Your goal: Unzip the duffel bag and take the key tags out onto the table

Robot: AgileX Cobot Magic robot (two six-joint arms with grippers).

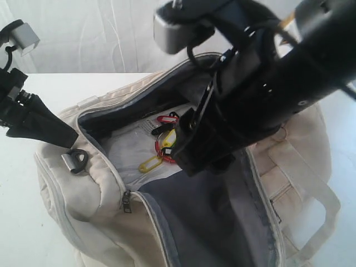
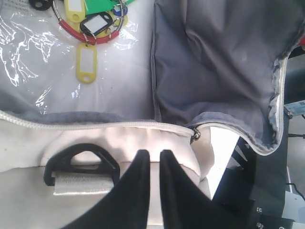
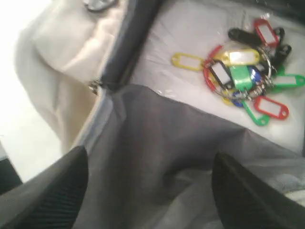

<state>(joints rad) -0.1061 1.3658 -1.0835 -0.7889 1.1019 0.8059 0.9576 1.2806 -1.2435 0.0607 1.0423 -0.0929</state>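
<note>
The cream duffel bag (image 1: 89, 194) lies unzipped on the white table (image 1: 22, 211), its grey lining showing. The key tags (image 1: 163, 143) lie inside on the bag's floor as a red, yellow, green and black bunch (image 3: 243, 71), also seen in the left wrist view (image 2: 93, 24). My left gripper (image 2: 153, 153) is shut on the bag's cream end fabric beside the dark D-ring (image 2: 81, 162). My right gripper (image 3: 150, 186) hangs open over the grey lining flap, a short way from the tags, holding nothing. In the exterior view it (image 1: 194, 161) hides part of the opening.
A dark zipper pull (image 1: 127, 201) sits at the near end of the opening. A wide cream strap handle (image 1: 328, 217) loops out at the bag's right side. Clear plastic film (image 2: 28, 57) covers the bag's floor around the tags.
</note>
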